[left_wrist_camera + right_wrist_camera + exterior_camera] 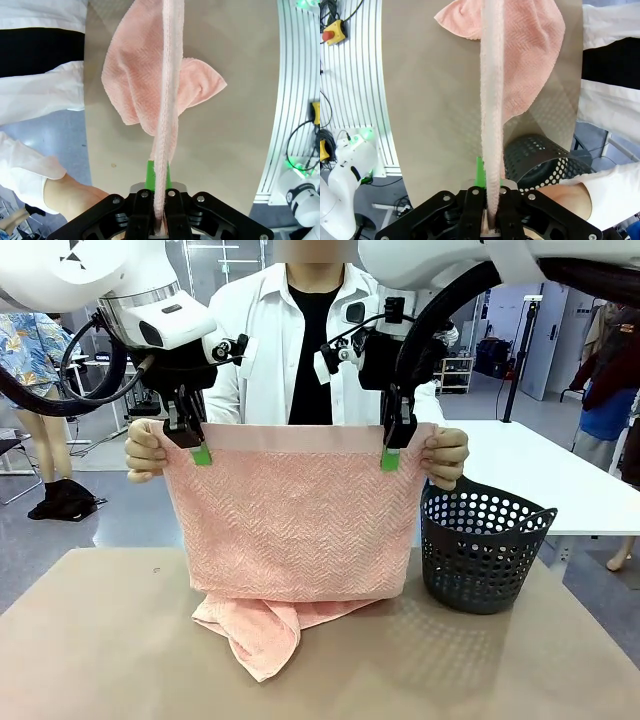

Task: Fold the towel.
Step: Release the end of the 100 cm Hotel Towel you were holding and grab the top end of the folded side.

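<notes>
The left gripper (201, 453) and right gripper (390, 458) each pinch the top edge of the towel (295, 530), whose lower end lies bunched on the table (100, 640), while a person's hands (145, 452) (447, 455) hold its upper corners.

The right gripper (491, 194) clamps its jaws on the towel (492, 100), seen edge-on over the table (430, 125) near a basket (540, 155).

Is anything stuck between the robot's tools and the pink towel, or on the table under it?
No. The left tool and the right tool are shut on the top edge of the towel. On the table beneath lies just the towel's own bunched bottom end. The dark basket stands off to one side, not under it.
</notes>
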Controlling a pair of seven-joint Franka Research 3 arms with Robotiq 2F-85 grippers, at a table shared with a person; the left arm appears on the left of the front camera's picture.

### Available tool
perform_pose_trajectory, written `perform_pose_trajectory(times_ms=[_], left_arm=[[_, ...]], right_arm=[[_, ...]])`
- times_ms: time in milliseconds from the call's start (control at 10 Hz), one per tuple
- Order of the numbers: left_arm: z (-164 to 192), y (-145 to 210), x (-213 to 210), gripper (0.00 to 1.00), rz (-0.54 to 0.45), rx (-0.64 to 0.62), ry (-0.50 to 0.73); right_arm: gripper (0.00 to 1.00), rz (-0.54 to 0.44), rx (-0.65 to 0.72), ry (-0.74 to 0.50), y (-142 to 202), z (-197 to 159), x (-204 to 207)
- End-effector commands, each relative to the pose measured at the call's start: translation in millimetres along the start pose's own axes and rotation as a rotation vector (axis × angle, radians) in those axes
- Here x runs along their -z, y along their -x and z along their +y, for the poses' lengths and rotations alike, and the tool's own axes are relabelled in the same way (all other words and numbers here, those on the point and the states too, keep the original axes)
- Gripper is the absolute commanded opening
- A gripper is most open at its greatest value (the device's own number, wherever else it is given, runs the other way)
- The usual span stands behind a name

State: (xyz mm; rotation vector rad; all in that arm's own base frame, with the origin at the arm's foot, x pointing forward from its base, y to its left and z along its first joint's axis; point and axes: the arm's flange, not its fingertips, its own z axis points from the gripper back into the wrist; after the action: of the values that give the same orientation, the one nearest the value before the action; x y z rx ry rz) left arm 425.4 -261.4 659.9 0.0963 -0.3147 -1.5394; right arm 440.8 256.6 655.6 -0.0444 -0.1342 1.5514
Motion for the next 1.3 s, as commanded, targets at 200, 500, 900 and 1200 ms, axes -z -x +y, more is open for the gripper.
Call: perform_pose_trajectory(times_ms=[200,500,900,1200], left_arm=[[0.3,1.0,-0.9,0.0,0.0,-0.001,-0.002],[0.3,1.0,-0.9,0.0,0.0,-0.001,-0.002],[0.3,1.0,-0.9,0.0,0.0,-0.001,-0.002],[0.3,1.0,-0.9,0.0,0.0,-0.001,-0.002]], right_arm=[[0.0,-0.016,-0.008,0.007,2.1,1.5,-2.7],[0.0,-0.016,-0.008,0.007,2.1,1.5,-2.7],[0.0,-0.016,-0.008,0.007,2.1,1.5,-2.7],[0.0,-0.016,-0.008,0.007,2.1,1.5,-2.7]])
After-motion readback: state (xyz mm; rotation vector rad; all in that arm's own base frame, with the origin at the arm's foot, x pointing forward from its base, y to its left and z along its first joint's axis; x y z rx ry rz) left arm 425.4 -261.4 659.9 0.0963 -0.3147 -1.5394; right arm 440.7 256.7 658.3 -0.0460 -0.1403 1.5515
